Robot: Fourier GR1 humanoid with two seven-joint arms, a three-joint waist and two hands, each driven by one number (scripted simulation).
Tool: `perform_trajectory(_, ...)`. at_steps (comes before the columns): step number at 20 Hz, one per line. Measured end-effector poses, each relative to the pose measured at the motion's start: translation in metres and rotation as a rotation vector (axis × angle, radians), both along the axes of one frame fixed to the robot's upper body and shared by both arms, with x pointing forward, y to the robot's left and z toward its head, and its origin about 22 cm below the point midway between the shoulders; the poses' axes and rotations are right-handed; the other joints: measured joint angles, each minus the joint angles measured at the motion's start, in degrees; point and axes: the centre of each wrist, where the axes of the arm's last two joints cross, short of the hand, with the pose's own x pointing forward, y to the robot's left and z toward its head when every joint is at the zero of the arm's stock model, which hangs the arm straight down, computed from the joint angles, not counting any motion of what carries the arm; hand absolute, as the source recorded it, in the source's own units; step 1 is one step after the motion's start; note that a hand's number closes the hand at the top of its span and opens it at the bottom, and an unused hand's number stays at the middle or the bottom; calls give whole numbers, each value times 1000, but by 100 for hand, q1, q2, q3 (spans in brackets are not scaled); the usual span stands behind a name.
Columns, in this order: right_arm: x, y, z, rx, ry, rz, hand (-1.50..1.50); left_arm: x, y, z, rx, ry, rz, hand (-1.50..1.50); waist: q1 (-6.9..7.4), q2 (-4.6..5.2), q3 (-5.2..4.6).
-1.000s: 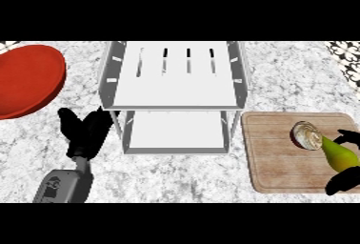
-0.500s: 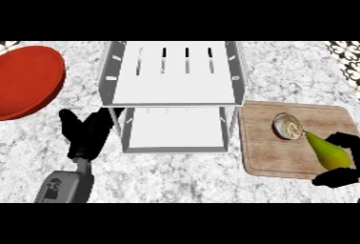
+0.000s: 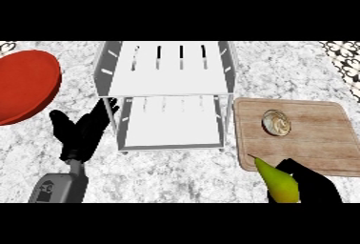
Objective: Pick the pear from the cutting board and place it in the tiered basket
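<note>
I hold the pear [image 3: 277,183] clamped in my right robot hand [image 3: 314,189] just off the board's [image 3: 316,143] near-left corner; my left robot hand [image 3: 81,133] rests open, well left of it.

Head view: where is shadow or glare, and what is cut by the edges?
Head view: no glare shows; the lower shelf of the tiered basket looks a little greyer than its bright upper shelf. The red plate is cut by the left edge, the right hand holding the pear by the lower edge.
</note>
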Motion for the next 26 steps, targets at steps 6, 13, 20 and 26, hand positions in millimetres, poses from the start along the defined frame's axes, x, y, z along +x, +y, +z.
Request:
perform_trajectory(6, -47, 46, 71, 103, -177, -30, 150, -2, 0, -2, 9, 1, 2, 0, 4, 9, 32)
perform_trajectory(13, -55, 76, 103, 93, -297, 21, 150, -1, -2, 2, 2, 0, -8, 0, 55, 12, 33)
perform_trajectory(20, -57, 97, 140, -12, -435, 34, 150, -2, -6, 0, 6, -6, -27, 0, 167, 45, 29)
perform_trajectory(26, -53, 107, 162, -64, -548, 71, 150, -2, -11, 1, 5, -15, -48, 0, 287, 84, 29)
